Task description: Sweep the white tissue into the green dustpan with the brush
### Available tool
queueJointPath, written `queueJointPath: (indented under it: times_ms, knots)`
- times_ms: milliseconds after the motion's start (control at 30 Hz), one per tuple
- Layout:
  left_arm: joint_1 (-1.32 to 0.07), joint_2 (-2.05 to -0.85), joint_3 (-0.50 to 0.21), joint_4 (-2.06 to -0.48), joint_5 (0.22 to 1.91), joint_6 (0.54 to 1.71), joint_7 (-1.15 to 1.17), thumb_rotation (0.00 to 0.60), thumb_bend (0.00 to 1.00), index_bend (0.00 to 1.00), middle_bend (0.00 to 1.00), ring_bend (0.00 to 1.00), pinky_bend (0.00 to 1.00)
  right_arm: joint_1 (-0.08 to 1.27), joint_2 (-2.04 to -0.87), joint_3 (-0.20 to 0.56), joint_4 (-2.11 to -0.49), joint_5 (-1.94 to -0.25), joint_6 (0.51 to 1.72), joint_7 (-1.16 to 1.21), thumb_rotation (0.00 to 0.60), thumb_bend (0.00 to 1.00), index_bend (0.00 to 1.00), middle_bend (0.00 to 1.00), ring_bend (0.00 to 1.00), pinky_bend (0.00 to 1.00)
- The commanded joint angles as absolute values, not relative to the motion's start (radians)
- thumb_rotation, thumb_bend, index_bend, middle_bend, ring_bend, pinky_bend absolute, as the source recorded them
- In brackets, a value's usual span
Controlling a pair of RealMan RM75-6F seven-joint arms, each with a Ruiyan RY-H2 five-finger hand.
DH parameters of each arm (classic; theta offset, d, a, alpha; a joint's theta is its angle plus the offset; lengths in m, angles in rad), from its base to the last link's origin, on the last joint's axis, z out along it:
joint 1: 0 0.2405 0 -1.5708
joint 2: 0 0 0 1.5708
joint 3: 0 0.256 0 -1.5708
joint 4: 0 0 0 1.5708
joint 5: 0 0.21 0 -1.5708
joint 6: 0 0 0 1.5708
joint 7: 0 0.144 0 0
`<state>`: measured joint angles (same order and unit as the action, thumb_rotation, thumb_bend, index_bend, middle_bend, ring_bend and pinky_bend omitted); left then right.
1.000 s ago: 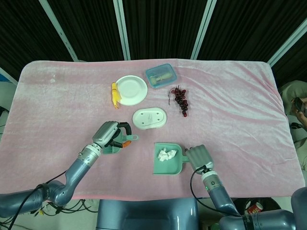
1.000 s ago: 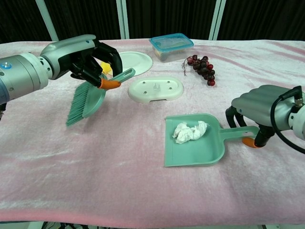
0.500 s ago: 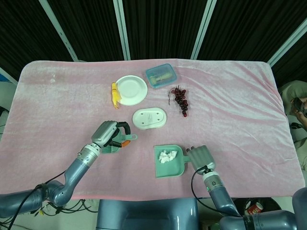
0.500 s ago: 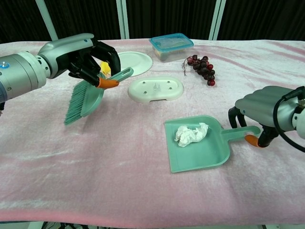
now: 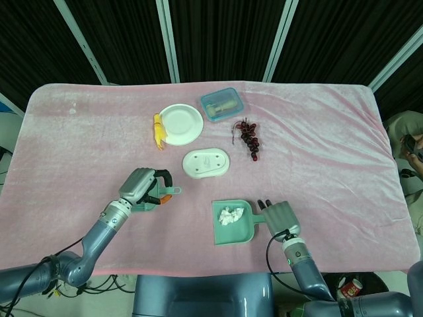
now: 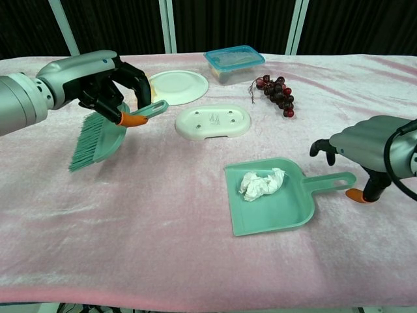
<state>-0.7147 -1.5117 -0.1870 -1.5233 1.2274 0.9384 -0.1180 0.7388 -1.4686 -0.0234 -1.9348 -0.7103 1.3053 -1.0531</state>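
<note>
The green dustpan lies flat on the pink cloth with the crumpled white tissue inside it, also seen from above as dustpan and tissue. My right hand hovers just right of the pan's handle, fingers lifted off it and holding nothing; the orange-tipped thumb sits beside the handle's end. In the head view the right hand is at the pan's right. My left hand grips the green brush by its handle, bristles hanging down-left, well left of the pan. The left hand covers most of the brush from above.
A white oval dish lies between brush and dustpan. Behind it are a white plate, a blue lidded box and a bunch of dark grapes. A yellow item lies by the plate's left edge.
My right hand has let go of the dustpan handle and lifted its fingers. My left hand has carried the brush further left, away from the pan. The tissue stays in the pan.
</note>
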Motion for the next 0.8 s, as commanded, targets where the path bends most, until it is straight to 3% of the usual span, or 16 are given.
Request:
queueJointPath:
  times_ms: [33, 433, 800]
  knots:
    - [-0.714, -1.485, -0.17, -1.533, 1.201, 0.928, -0.043, 0.6, 0.36, 0.61, 0.6, 0.9, 1.0, 0.732, -1.455, -0.024, -1.943, -0.724, 1.31, -1.04, 0.6, 0.3, 0.17, 0.25, 0.63, 0.78]
    - [-0.734, -1.431, -0.112, -1.606, 0.892, 0.9, 0.323, 0.6, 0.35, 0.6, 0.6, 0.9, 1.0, 0.716, -1.406, -0.022, -1.976, -0.747, 1.313, -1.006, 0.6, 0.3, 0.16, 0.25, 0.63, 0.78]
    - [-0.713, -1.428, -0.065, -1.604, 0.922, 0.919, 0.346, 0.6, 0.24, 0.54, 0.53, 0.9, 1.0, 0.708, -1.393, -0.025, -1.989, -0.762, 1.312, -0.997, 0.6, 0.3, 0.16, 0.25, 0.63, 0.78]
